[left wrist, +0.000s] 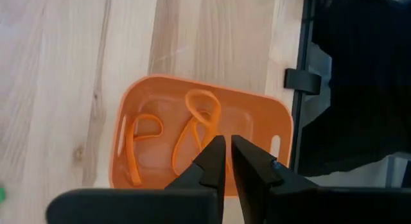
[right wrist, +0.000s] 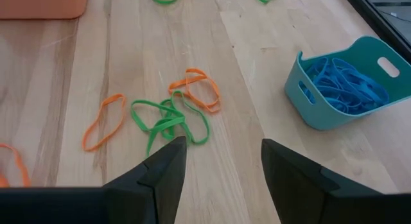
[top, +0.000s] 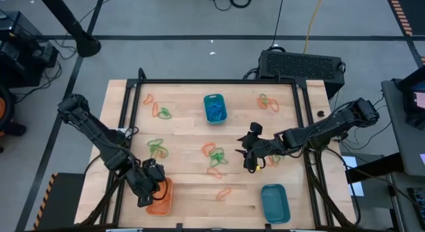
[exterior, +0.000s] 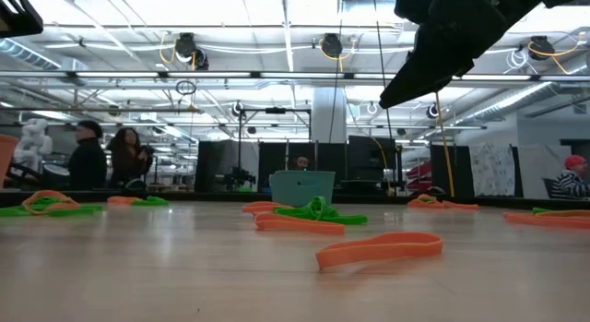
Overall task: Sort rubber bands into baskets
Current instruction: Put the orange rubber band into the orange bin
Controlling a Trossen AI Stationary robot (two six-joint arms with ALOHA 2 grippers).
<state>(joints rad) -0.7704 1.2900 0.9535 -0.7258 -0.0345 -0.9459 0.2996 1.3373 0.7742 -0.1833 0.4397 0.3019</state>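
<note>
Left wrist view only: orange basket [left wrist: 202, 137] seen from above, three orange bands [left wrist: 192, 131] lying loose inside.
Right wrist view only: teal basket [right wrist: 350, 89] full of blue bands [right wrist: 343, 86]; on the wood ahead of the fingers, a tangle of green and orange bands [right wrist: 170, 115].
High view only: second teal basket [top: 275, 203] near the front edge, apparently holding nothing; more green and orange bands [top: 157, 111] scattered across the table [top: 192, 135].
Low view: orange band [exterior: 380, 250] close by, people in the room behind.
Around: black frame along the table edges, keyboard-like unit [top: 302, 64] beyond the far edge.
Left gripper [left wrist: 226, 161]: over the orange basket, fingers parted by only a sliver, nothing between them.
Right gripper [right wrist: 218, 163]: above the table's middle-right, half open, grasping nothing.
</note>
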